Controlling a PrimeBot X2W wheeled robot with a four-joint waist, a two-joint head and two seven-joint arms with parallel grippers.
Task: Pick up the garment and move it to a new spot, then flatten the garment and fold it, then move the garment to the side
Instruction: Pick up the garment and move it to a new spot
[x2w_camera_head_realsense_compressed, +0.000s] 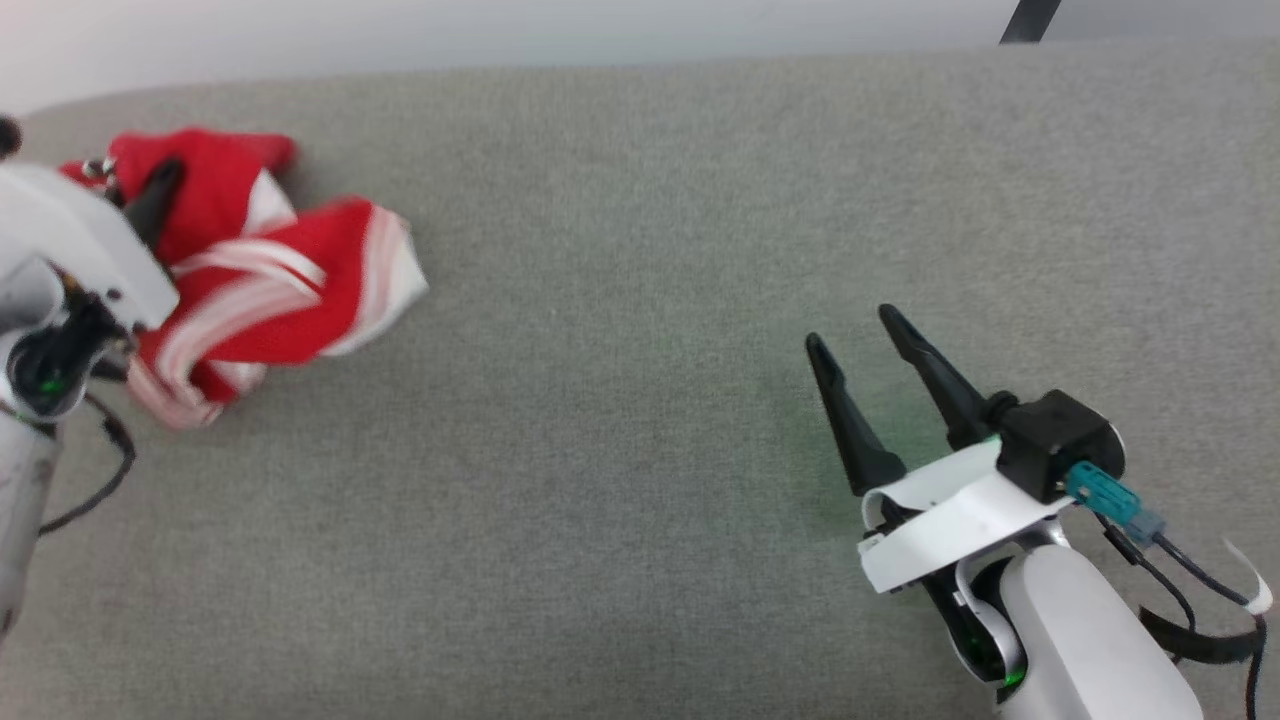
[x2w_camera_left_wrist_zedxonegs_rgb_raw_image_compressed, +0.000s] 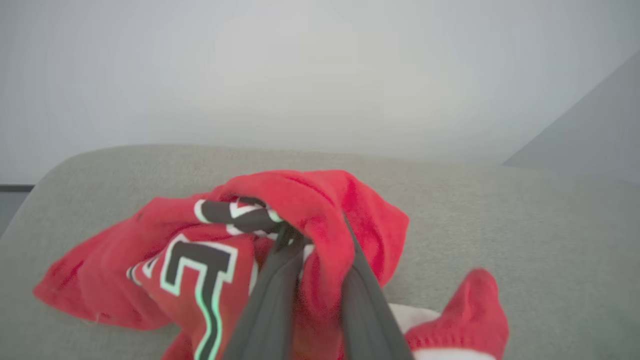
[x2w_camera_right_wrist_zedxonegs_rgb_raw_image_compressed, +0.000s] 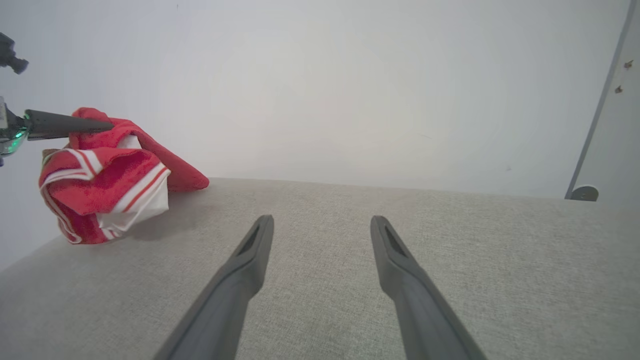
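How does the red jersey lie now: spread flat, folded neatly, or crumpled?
Crumpled. The jersey lies in a bunched heap on the grey surface, a fold caught in the left end effector.

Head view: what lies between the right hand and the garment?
Nothing: bare grey upholstery stretches from the garment to the right hand, as the head view shows.

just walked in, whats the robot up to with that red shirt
The robot's left gripper is closed on a fold of the red jersey-style shirt with white sleeves, striped trim and black lettering, which sits bunched at the far left of the grey fabric-covered surface. Part of the shirt looks pulled up, while its lower end rests on the surface. The right gripper hovers open over bare surface, holding nothing. No flattening or folding has been done yet.
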